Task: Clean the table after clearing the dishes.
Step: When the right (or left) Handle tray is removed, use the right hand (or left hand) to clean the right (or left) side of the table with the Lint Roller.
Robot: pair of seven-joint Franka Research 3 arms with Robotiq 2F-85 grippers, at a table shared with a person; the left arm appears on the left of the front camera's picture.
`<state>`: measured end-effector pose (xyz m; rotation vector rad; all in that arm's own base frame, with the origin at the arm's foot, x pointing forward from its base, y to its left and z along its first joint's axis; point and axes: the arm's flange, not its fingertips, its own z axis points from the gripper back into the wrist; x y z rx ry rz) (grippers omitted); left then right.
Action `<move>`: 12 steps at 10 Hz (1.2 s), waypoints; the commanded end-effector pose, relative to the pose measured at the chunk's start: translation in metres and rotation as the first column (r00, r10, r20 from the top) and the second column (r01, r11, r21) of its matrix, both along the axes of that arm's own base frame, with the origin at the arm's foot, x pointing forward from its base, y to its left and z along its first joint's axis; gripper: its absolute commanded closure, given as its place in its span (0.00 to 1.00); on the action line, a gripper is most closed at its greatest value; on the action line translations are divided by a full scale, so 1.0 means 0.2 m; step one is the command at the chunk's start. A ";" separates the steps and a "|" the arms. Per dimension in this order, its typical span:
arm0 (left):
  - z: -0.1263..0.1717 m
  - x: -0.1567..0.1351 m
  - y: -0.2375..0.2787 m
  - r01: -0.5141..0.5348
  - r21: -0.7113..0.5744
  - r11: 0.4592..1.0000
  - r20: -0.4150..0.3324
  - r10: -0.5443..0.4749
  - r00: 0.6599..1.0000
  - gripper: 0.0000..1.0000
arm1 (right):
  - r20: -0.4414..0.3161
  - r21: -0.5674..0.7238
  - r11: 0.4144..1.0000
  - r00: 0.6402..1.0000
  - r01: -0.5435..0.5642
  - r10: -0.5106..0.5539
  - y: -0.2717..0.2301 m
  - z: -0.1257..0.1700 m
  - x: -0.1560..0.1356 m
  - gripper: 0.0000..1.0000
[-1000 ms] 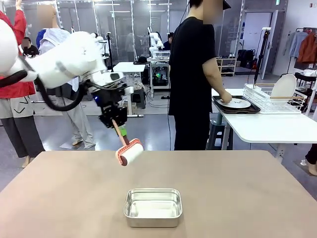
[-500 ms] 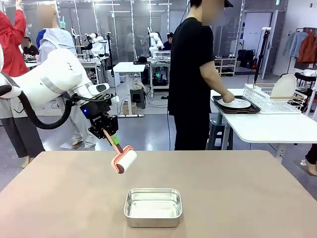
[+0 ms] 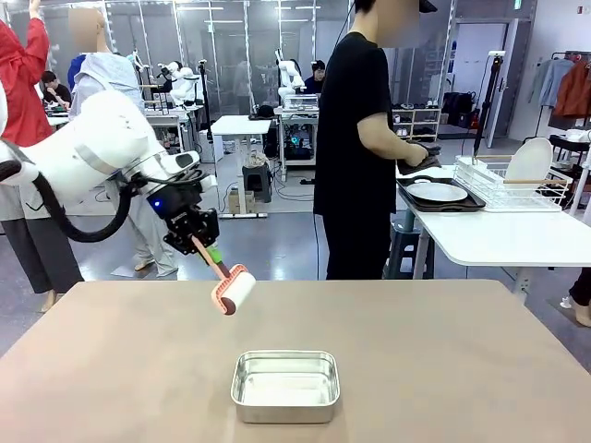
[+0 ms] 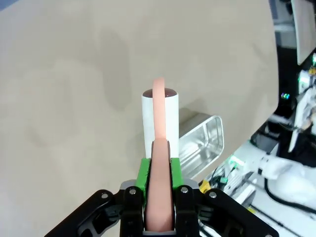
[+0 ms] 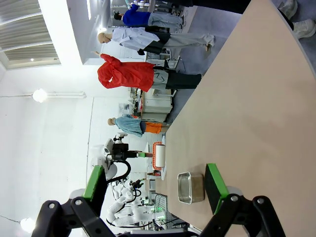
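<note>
Fig.: the table (image 3: 443, 341) is a plain beige-tan matte top w/ a rounded edge, taking up the near half of the front view. Your left claw (image 3: 205, 245) hangs over the table's far-left part, jaws clamped on the pink handle of a lint roller (image 3: 236, 291). The white roll tilts down and to the left and appears clear of the top. A steel pan (image 3: 284, 385) sits on the table approx. centre, on the robot's side, apart from the roller. A white plate (image 3: 437, 192) lies on a dark tray (image 3: 462, 205) on the white table (image 3: 499, 238) at far right, beside a wire rack (image 3: 517, 180). The person's hand (image 3: 420, 159) holds sth. dark above that tray; can't tell what. Left wrist view adds the grip detail: green pads (image 4: 142, 173) pressed to both sides of the handle, w/ tabletop under the roll and the pan beyond it. Right wrist view gives you the right claw (image 5: 155, 173), jaws spread wide w/ nothing between them, and the pan and roller far off.
</note>
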<state>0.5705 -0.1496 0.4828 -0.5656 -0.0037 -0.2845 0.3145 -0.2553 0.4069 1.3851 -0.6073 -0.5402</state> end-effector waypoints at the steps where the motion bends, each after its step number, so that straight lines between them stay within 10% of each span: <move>1: -0.16 -0.11 0.21 -0.170 -0.111 0.979 -0.009 0.170 0.985 0.79 | 0.001 -0.008 1.000 1.000 -0.014 0.014 -0.01 0.01 -0.02 0.00; 12: -0.83 -0.21 0.46 -0.302 -0.275 0.913 -0.084 0.290 0.953 0.79 | 0.001 -0.008 1.000 1.000 -0.014 0.014 -0.01 0.01 -0.02 0.00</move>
